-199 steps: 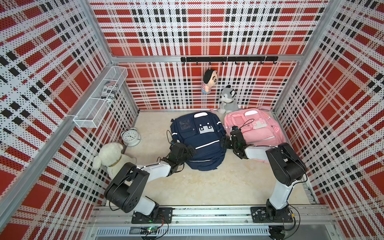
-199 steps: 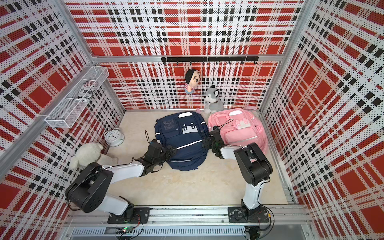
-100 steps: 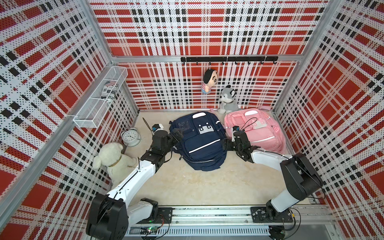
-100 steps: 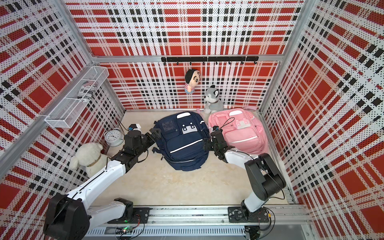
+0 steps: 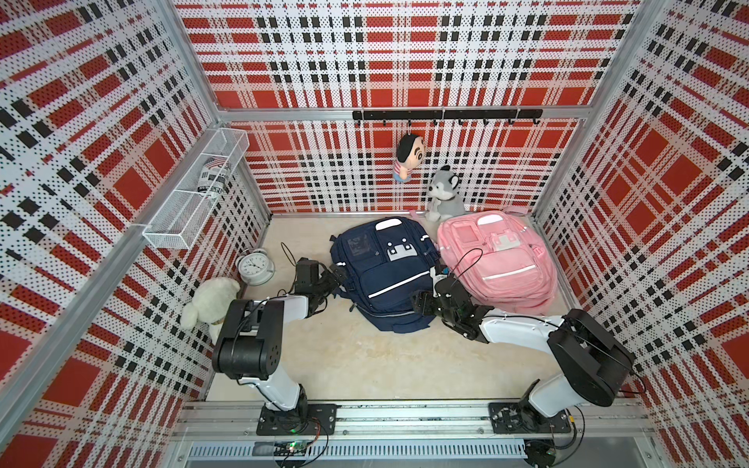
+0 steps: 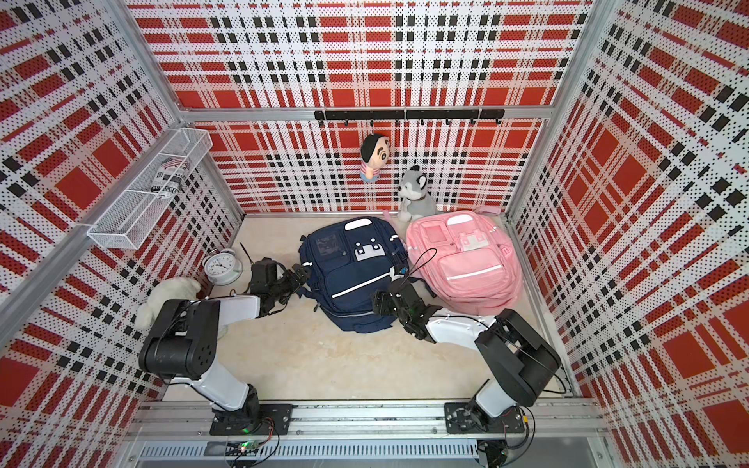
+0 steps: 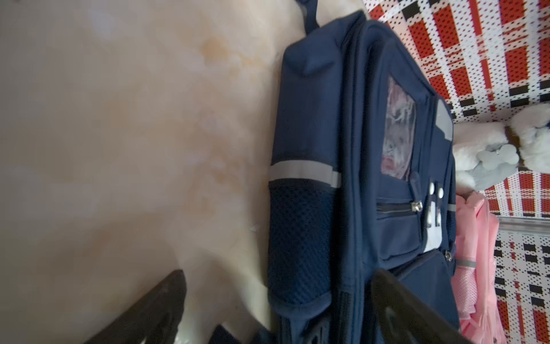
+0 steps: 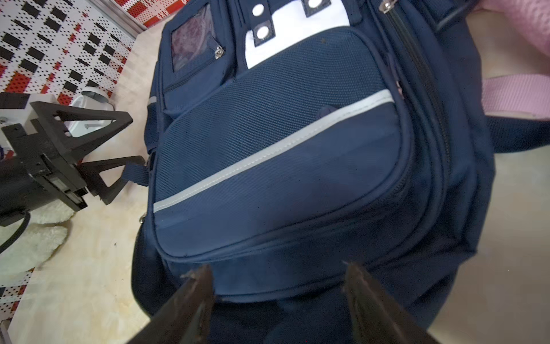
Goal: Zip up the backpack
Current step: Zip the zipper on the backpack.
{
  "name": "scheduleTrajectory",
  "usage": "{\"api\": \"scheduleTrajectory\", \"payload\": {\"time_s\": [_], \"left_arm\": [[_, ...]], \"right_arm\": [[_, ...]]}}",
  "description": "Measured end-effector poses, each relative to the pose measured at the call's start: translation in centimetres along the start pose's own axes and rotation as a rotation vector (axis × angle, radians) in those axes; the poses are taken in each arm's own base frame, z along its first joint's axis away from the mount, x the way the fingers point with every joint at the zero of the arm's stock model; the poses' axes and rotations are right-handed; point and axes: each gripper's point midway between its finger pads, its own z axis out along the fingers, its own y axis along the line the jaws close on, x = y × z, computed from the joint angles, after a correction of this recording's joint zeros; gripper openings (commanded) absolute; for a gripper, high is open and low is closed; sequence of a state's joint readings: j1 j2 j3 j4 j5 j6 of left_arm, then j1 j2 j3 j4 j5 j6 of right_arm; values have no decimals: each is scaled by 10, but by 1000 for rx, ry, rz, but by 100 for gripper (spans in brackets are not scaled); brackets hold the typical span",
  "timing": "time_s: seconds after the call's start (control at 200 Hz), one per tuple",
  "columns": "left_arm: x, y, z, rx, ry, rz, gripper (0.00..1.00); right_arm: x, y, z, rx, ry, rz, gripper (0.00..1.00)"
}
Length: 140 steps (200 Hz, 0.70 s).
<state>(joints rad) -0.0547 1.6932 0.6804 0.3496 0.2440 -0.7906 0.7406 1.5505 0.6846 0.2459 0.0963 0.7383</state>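
Navy-blue fabric backpack [image 5: 381, 271] lying flat mid-floor, not yet gripped. Hovering the left gripper [image 5: 339, 274] wide open beside it, the right gripper [image 8: 278, 268] spread and empty at its bottom corner. Seemingly lining up a grasp; next likely needing a narrow pinch on the metal zipper pull [image 8: 386, 6].

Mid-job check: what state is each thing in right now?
navy backpack: lying face up, small front pocket zipped, main zipper unclear.
pink backpack: lying face up.
left gripper: open, empty, beside the navy backpack.
right gripper: open at the navy backpack's bottom end.
alarm clock: upright.
doll: hanging from the hook rail.
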Motion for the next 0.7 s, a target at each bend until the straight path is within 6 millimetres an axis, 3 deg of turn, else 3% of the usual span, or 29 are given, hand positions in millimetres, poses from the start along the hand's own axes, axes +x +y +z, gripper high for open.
{"api": "scheduleTrajectory", "payload": {"time_s": [0.06,0.17,0.406,0.611,0.701], "left_arm": [[1,-9,7,58,4,-11,96],[8,-16,17,135,25,-48,60],[36,-5,17,162,68,-98,10],[57,-20,-3,181,69,-80,3],[68,-32,-14,203,73,-67,1]], "right_arm": [[3,2,0,-1,-3,3,72],[7,9,-3,-7,-11,-4,73],[11,20,-9,-13,-18,-12,73],[12,17,-12,11,-21,-10,68],[15,26,-21,13,-30,-23,67]]}}
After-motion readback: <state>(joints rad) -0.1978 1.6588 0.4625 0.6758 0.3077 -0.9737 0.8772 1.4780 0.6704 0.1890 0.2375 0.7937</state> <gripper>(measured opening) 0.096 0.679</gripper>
